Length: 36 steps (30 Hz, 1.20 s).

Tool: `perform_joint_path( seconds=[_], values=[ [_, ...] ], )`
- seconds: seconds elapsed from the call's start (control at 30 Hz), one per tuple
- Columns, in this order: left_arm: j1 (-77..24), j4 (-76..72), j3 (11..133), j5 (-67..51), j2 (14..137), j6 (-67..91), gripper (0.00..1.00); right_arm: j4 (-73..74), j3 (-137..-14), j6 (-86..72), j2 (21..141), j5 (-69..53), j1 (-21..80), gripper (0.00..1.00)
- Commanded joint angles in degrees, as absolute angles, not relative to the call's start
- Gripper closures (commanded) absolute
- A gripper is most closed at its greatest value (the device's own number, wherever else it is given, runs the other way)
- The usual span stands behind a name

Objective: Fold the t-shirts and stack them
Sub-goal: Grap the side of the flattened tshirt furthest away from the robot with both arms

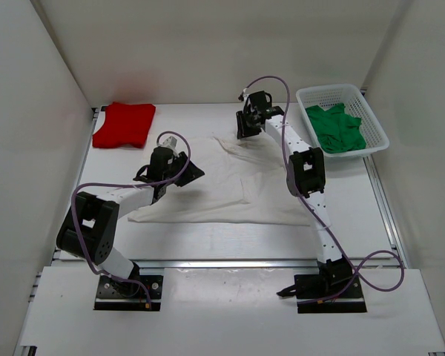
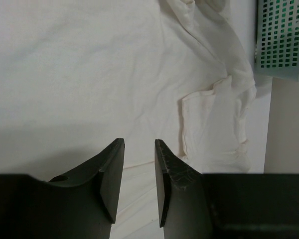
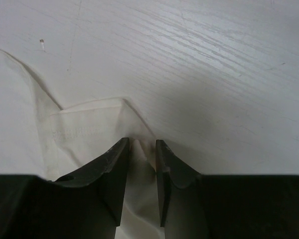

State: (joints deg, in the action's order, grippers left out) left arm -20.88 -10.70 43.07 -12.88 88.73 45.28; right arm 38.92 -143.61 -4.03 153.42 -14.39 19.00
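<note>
One down, two to go, by the look of it. The bright red cloth t-shirt (image 1: 124,124) is seen folded into a compact rectangle at the far left corner of the surface (image 1: 348,196). The white cloth t-shirt (image 1: 230,189) is spread out unfolded across the middle, so its folding is judged to be only beginning. The green cloth t-shirt (image 1: 337,127) is left crumpled in the white plastic mesh basket (image 1: 376,126) at the far right. The left tool (image 2: 139,144) is held over the left side of the white cloth t-shirt, jaws narrow, with nothing seen between them. The right tool (image 3: 139,143) is set at its far edge, jaws narrow astride a raised ridge of cloth. Whether that ridge is pinched cannot be told. No stack is built yet.
</note>
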Motion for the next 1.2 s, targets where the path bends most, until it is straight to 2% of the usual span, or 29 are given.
perform_joint_path(
  seconds=[0.0, 0.17, 0.2, 0.23, 0.37, 0.53, 0.87, 1.17],
  values=[
    [-20.65, -11.07, 45.44, -12.39, 87.98, 44.74, 0.58, 39.81, -145.28, -3.34, 148.54, -12.13, 18.46, 0.72],
    [-20.39, -11.25, 45.00, -12.48, 88.33, 45.00, 0.58, 41.30, -145.37, -2.64, 147.83, -10.98, 18.54, 0.75],
    [-20.65, -11.25, 44.74, -12.65, 88.33, 44.91, 0.58, 41.13, -145.37, -2.64, 147.75, -10.38, 18.72, 0.78],
    [-20.57, -11.08, 45.17, -12.31, 88.16, 44.83, 0.58, 40.78, -145.46, -2.38, 147.57, -10.63, 18.55, 0.87],
    [-20.04, -10.98, 45.61, -12.13, 88.33, 44.64, 0.58, 40.70, -145.72, -2.73, 146.60, -10.29, 18.72, 0.96],
    [-18.64, -6.08, 51.05, -9.41, 91.40, 42.98, 0.58, 39.73, -145.90, -3.16, 145.20, -10.28, 17.41, 0.96],
    [-7.92, 0.00, 65.73, -4.49, 102.30, 42.80, 0.58, 38.76, -146.25, -4.83, 144.67, -5.63, 11.69, 0.95],
    [-4.39, 7.99, 84.61, -0.09, 116.96, 40.61, 0.55, 37.18, -146.16, -5.98, 147.83, -5.36, 9.67, 0.82]
  ],
)
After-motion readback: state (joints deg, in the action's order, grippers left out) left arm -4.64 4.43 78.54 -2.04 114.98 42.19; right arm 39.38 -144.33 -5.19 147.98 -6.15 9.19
